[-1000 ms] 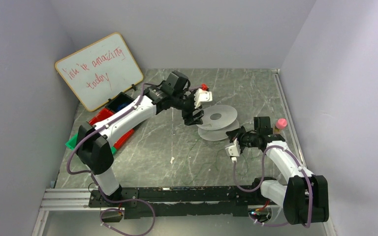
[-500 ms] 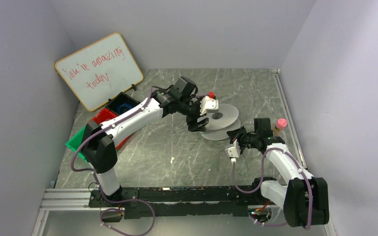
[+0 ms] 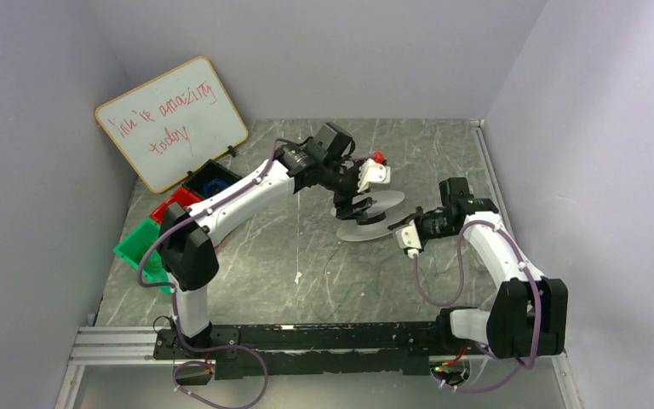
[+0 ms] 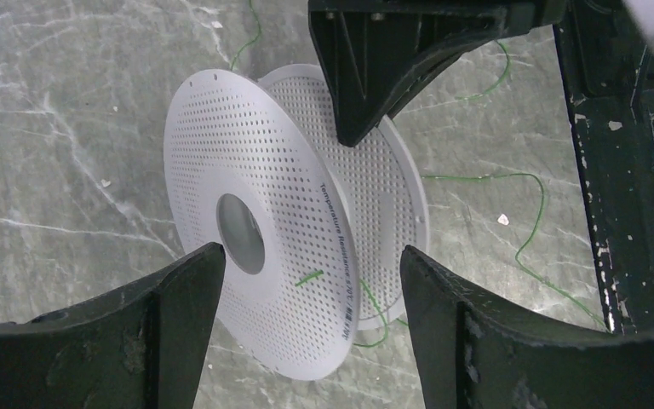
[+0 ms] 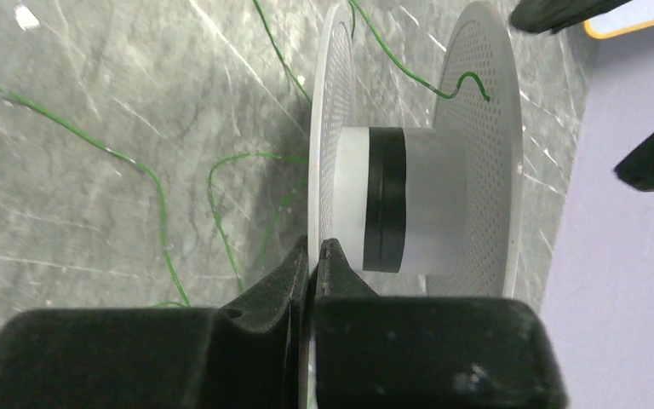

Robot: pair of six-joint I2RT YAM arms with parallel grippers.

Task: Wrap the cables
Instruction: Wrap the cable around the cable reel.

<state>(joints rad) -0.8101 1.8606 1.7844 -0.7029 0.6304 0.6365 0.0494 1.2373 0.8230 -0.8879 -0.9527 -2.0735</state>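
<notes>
The right claw (image 5: pixel 315 256) was closed on the rim of a white perforated spool (image 4: pixel 247 170), its two fingers pressed together over the thin edge of the nearer flange. The left claw (image 4: pixel 311 256) was spread wide, and its wrist camera looked through the gap onto the spool's other flange and centre hole. The spool sat just right of the middle of the grey marbled counter (image 4: pixel 68 128), between the two arms.

The cables (image 4: pixel 477 177), one hair-thin green wire, lay mostly in loose squiggles on the counter just beside the spool and under it. One strand rose from the counter and crossed over the gap between the flanges, ending in a small hook. A short green end poked out through the flange facing the left claw. A dark band circled the white hub; from the right wrist view I could not tell whether it was wound wire.

A whiteboard (image 3: pixel 170 123) with red writing leaned against the left wall. Below it, at the counter's left edge, stood green (image 3: pixel 136 245), red and black bins.
</notes>
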